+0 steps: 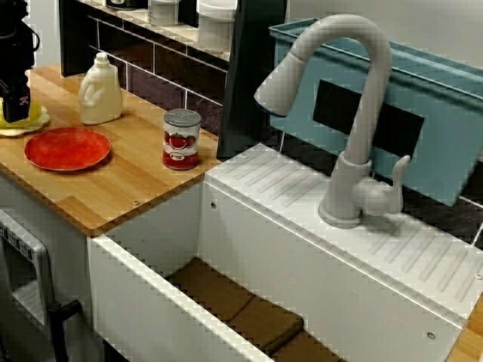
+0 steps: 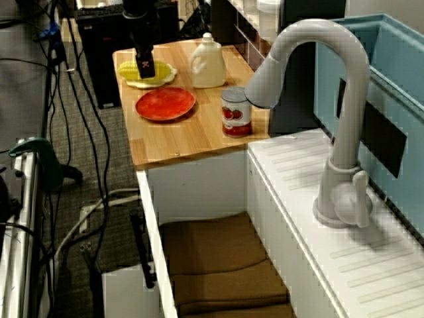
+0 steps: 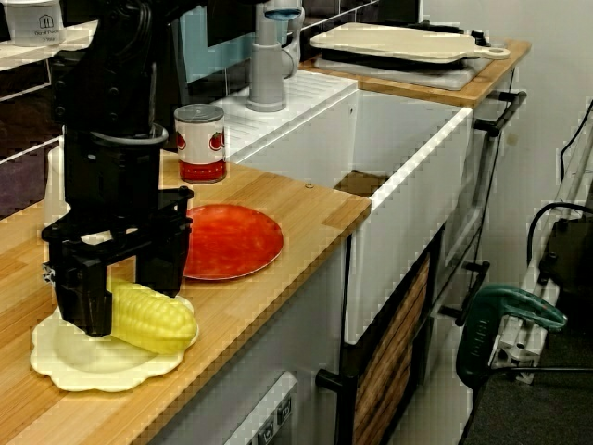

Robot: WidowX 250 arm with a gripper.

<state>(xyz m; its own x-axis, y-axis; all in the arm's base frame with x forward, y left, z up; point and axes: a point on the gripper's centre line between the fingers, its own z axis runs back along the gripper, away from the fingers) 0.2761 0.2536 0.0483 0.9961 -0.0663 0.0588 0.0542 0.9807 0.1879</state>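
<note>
Where your gripper (image 3: 125,308) stands: low over the corn, black and boxy. Its two fingers are apart, one on each side of the cob, and you cannot tell whether they press it.
Corn (image 3: 159,324): yellow and knobbly, a stubby cylinder lying on its side on the cream plate. It is at the near left end of the counter in the low view from the counter's end.
Cream plate (image 3: 56,360): pale and glossy with a wavy rim; it holds the corn.
Red plate (image 3: 236,243): round, flat and shiny, at 2 o'clock from the corn in that view, just beside the cream plate.
Can (image 3: 200,144): a metal cylinder with a red tomato label, upright at 1 o'clock from the corn, beyond the red plate.
Bottle (image 1: 99,89): an off-white plastic jug with a handle and cap, upright at 1 o'clock from the red plate in the view across the sink.
Counter (image 1: 128,185): smooth, pale wood planks.
Sink (image 1: 256,241): a deep white box at 4 o'clock from the can in the view across the sink; brown folded cloths (image 1: 249,309) lie on its floor.
Faucet (image 1: 355,113): matte off-white with a tall curved neck, on the ribbed white ledge behind the sink.
</note>
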